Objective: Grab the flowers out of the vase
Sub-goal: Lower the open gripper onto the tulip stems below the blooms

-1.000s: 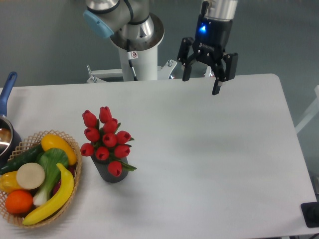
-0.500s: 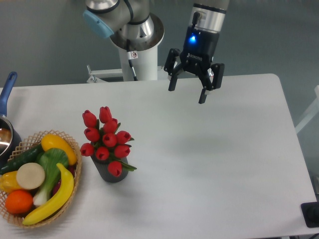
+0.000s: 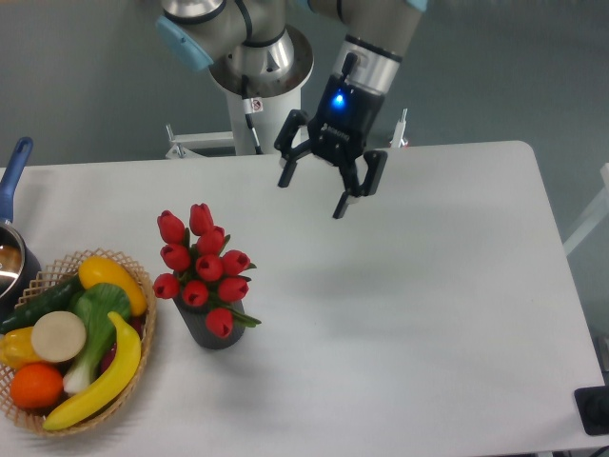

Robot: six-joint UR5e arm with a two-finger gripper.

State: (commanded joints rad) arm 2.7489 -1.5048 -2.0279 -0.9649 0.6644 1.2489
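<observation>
Gripper (image 3: 311, 195) has swung left from a second ago, jaws wide, empty; flowers (image 3: 203, 267) in vase (image 3: 211, 333) lie lower-left, well apart.

A robotics lab is suggested: a pedestal-mounted arm (image 3: 262, 57) is seen at upper centre, behind a plain white tabletop (image 3: 428, 314) against bare grey flooring.

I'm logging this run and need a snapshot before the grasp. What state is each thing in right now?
gripper: open, empty, in the air above the table, up and right of the flowers.
flowers: standing in the vase, untouched.
vase: upright on the table, holding the flowers.
basket: on the table left of the vase, full of fruit and vegetables.
pot: at the left edge, mostly cut off.
</observation>
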